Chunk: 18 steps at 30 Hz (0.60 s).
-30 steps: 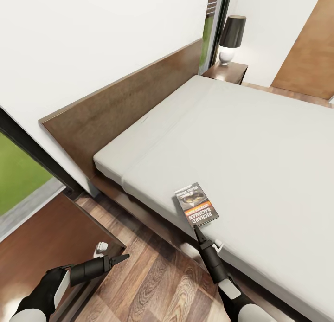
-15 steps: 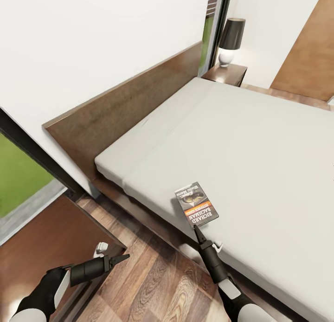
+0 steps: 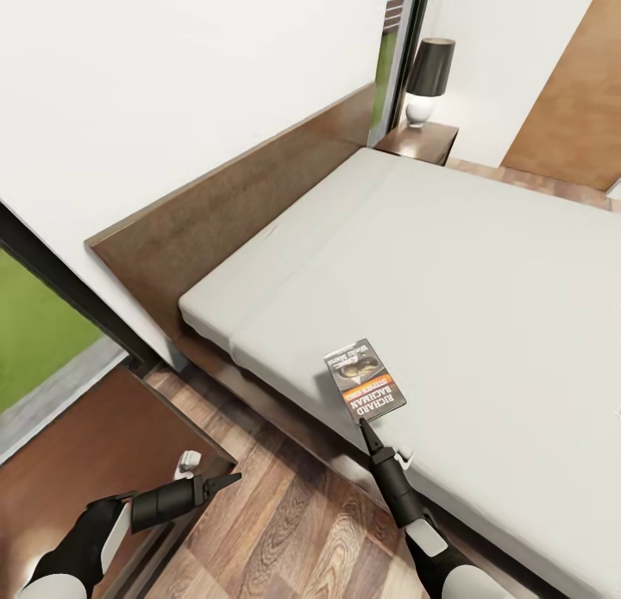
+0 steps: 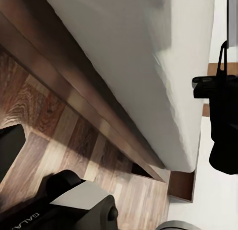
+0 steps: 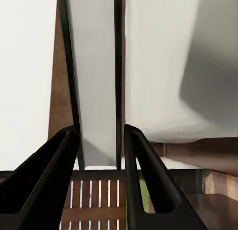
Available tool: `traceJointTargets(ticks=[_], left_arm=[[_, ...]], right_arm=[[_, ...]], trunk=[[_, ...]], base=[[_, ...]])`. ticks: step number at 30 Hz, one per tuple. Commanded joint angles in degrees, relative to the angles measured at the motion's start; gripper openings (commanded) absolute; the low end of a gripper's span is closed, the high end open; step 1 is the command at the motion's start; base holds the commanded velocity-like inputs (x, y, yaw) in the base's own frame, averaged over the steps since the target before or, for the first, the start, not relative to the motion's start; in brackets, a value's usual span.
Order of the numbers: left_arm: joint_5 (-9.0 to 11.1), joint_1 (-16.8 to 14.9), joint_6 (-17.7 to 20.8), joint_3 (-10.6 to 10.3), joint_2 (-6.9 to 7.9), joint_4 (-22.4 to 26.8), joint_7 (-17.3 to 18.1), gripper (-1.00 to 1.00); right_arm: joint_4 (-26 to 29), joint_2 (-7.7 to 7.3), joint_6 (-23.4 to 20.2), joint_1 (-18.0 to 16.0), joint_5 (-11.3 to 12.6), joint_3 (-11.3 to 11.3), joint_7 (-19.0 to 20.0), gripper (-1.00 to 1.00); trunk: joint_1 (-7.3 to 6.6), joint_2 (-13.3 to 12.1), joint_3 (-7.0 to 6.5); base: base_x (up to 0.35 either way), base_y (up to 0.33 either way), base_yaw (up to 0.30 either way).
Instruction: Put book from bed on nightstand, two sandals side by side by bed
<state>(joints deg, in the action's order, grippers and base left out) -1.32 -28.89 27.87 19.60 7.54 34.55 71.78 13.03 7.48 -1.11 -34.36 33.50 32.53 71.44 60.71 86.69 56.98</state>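
The book [image 3: 365,380] is held above the bed [image 3: 483,262], close to the mattress's near edge, its orange-red band facing me. My right gripper [image 3: 363,424] holds the book by its near edge. In the right wrist view its fingers [image 5: 148,180] stand apart with the book between them. My left gripper [image 3: 228,481] hangs low over the floor, its tips slightly apart and empty. One nightstand [image 3: 420,140] stands at the far end of the headboard. The sandals are out of view.
A black-shaded lamp [image 3: 429,74] stands on the far nightstand. A reddish-brown wooden top [image 3: 86,444] lies under my left arm. Wood-plank floor [image 3: 293,530] runs between it and the bed frame. Windows flank the headboard [image 3: 233,206].
The whole head view has shifted slightly, so the camera moved. The book and both grippers keep their places.
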Motion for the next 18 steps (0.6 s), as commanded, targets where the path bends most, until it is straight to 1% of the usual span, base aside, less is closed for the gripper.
traceJointTargets(ticks=[1, 9, 10, 14, 18], left_arm=[[-0.12, -0.03, 0.63, 0.18, -0.01, 0.04, 0.42, 1.00], [-0.04, -0.03, 0.85, 0.17, 0.02, 0.06, 0.93, 1.00], [-0.05, -0.03, 0.86, 0.19, 0.02, 0.05, 1.34, 1.00], [-0.13, -0.03, 0.88, 0.19, 0.09, 0.07, 5.55, 1.00], [-0.24, -0.03, 0.87, 0.25, 0.11, 0.06, 6.22, 1.00]], right_arm=[[-0.02, 0.00, -0.12, -0.01, 0.41, -0.25, 0.09, -1.00], [-0.02, -0.02, -0.28, -0.01, 0.21, -0.36, 0.03, -1.00], [-0.02, -0.02, -0.42, -0.01, 0.17, -0.36, 0.02, -1.00], [-0.02, -0.01, -0.96, -0.01, 0.02, -0.47, 0.16, -1.00], [-0.02, 0.00, -1.04, -0.01, -0.08, -0.57, 0.18, -1.00]], trunk=[[-0.23, -0.40, -0.15], [-1.98, -3.61, -1.59], [-2.20, -4.01, -1.77], [-3.08, -5.61, -2.49], [-3.96, -7.22, -3.21]], base=[[0.000, 0.000, 0.000], [0.000, 0.000, 0.000], [0.000, 0.000, 0.000], [0.000, 0.000, 0.000], [0.000, 0.000, 0.000]])
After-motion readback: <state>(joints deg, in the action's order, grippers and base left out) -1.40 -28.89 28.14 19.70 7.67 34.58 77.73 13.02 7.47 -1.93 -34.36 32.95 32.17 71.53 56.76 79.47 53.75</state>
